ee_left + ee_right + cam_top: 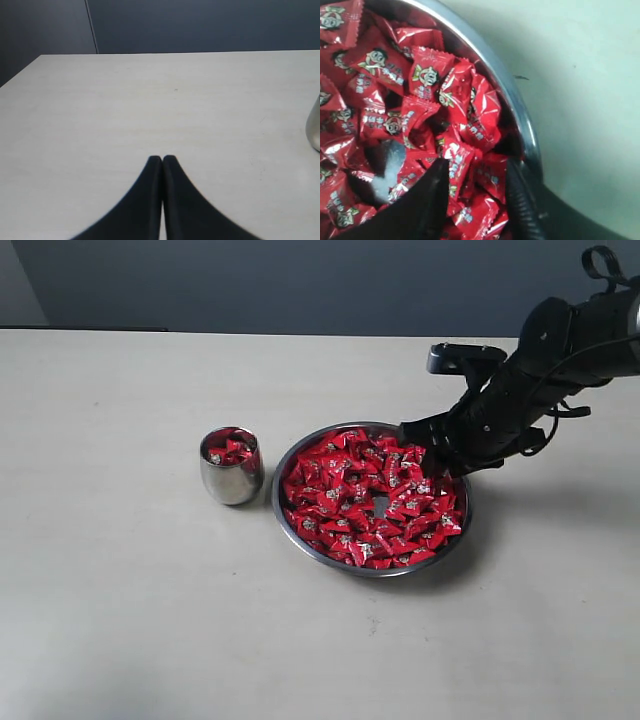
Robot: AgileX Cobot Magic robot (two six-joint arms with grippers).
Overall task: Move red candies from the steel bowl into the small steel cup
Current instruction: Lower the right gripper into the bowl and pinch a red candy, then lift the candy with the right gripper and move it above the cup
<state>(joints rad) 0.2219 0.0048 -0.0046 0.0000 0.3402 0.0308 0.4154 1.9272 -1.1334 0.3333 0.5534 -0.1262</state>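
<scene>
The right gripper (476, 197) is partly open, jaws astride red candies (460, 165) at the rim of the steel bowl (517, 107); none appears clamped yet. The left gripper (162, 162) is closed and empty. The bowl sits near the middle of the surface (120, 620), with the small steel cup (231, 483) just beside it toward the left edge. The cup holds candies near its brim; most are in the bowl.

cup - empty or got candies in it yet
Not empty: the cup stands upright with red candies showing at its mouth.

Left fingers (148, 186) press together over the table (150, 100), small steel cup (315, 127) nearby.
</scene>
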